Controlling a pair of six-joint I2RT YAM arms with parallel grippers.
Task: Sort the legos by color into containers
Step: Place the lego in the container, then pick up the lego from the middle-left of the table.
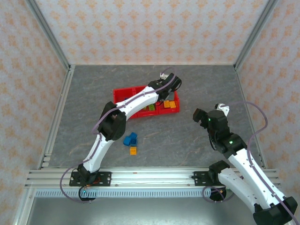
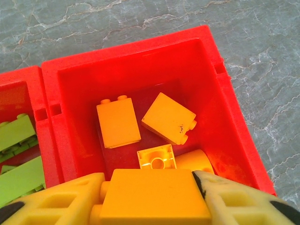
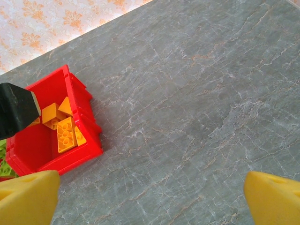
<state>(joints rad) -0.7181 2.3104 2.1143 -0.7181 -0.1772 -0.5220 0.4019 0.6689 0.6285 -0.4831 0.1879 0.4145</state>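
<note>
While hanging low over the red tray (image 2: 126, 51), pinching an orange-yellow brick (image 2: 154, 199) with the left gripper (image 2: 147, 183), yellow fingers (image 2: 65, 201) snug against both its sides, jaws set no wider than the brick itself. Held right above the end compartment (image 2: 75, 108) of that tray, not yet dropped. Directly below, lying in that same compartment: more orange-yellow bricks (image 2: 118, 123), two flat ones side by side, a small square one nearer the fingers, and another half hidden under the right-hand finger. Next door, across the thin divider (image 2: 44, 122), stocked with lime green bricks (image 2: 18, 136). From the overhead view, stretched long across the grey table (image 1: 178, 140) from the near left corner, ending at the tray's right end. Out on the table, well short of the tray and just beside the left arm (image 1: 112, 124): a couple of blue bricks (image 1: 130, 139) touching each other, plus a loose orange-yellow piece (image 1: 133, 150) just in front of them. Over on the right, well apart from the tray, poised above bare table with the right gripper (image 3: 150, 201) spread wide and holding nothing.
</note>
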